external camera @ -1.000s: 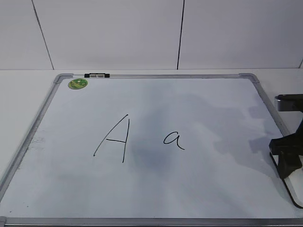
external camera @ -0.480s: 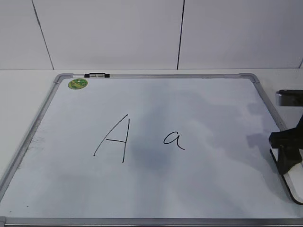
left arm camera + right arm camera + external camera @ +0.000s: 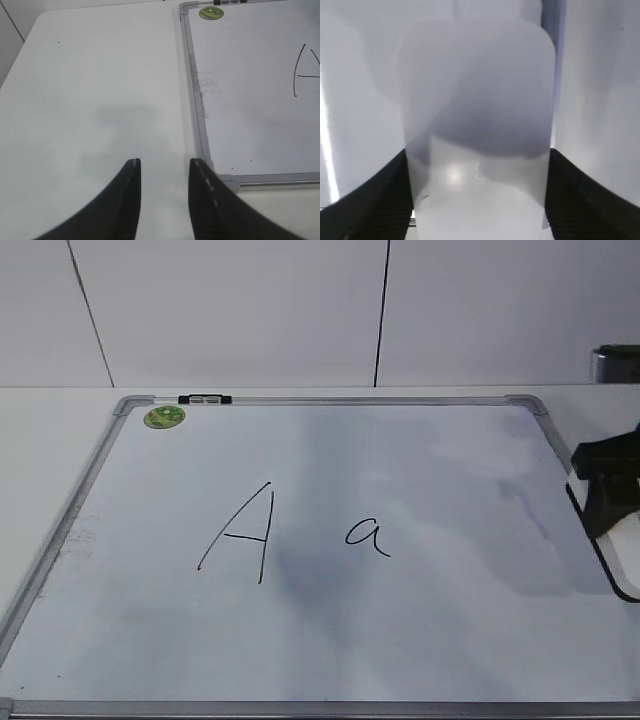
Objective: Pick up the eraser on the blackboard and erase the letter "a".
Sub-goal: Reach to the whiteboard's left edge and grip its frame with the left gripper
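Between the right gripper [image 3: 477, 200] fingers, eraser [image 3: 477, 125] (oblong) points lengthwise away.

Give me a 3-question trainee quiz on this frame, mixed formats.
1. True or false: the letter "a" is already wiped off the blackboard.
2. Which gripper has the eraser? A) left B) right C) neither
3. Fill in: the left gripper hangs over the bare table, its fingers ____.

Key: 1 false, both the lowercase letter and the capital "A" are intact. 2 B, the right gripper clamps it at the board's right edge. 3 open.
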Tool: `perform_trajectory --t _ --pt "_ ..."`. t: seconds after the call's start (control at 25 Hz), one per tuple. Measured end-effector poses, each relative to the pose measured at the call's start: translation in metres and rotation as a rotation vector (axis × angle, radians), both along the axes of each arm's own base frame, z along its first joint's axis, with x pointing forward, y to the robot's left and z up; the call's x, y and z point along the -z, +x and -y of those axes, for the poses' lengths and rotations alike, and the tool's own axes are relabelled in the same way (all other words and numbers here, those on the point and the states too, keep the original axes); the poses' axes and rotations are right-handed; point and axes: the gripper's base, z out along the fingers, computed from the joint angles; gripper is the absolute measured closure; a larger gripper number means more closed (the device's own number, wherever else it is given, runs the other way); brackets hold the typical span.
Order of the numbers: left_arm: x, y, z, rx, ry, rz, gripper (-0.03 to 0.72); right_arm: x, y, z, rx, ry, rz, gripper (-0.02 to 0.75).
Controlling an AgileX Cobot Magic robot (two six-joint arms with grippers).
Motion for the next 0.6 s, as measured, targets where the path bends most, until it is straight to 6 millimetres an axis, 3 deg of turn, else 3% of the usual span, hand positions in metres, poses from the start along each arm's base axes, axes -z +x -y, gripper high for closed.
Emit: perform_trajectory --t 0.32,0.6 --pt "0.000 0.000 0.000 0.000 0.000 0.000 0.443 -0.033 0.006 -0.048 -0.171 0.008 0.093 0.202" --pt "0.000 0.000 0.000 0.000 0.000 0.000 0.444 -0.019 0.018 -0.082 -0.273 -0.005 0.040 0.202"
